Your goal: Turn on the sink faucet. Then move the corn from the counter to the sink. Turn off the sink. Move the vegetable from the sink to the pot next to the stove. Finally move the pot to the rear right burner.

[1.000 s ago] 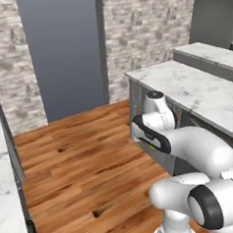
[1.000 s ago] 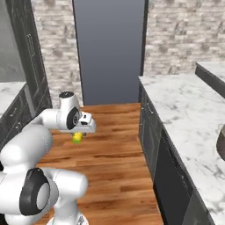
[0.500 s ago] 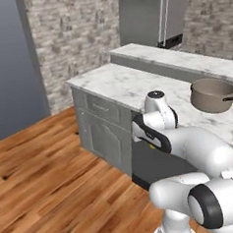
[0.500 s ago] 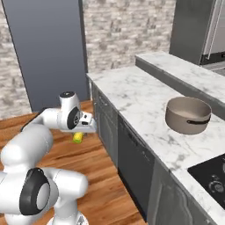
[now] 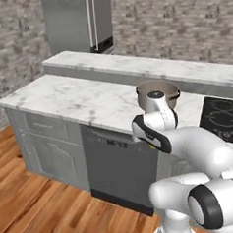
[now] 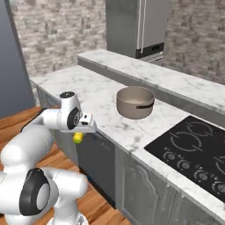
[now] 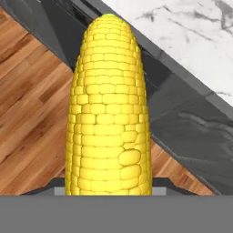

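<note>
One corn [image 7: 108, 109] held in the claw [image 6: 83, 132], shut on its lower end, hanging beside the counter [image 6: 105, 94] edge above the wood floor [image 7: 32, 91], not yet over it. Standing on the counter just beside the stove [image 6: 193, 147]: the pot [image 6: 135, 102], open and apparently empty. Probably light and stiff, with bumpy kernels giving some grip but a round body liable to roll or slip. Best taken across the thick middle, not the narrow tip.
</note>
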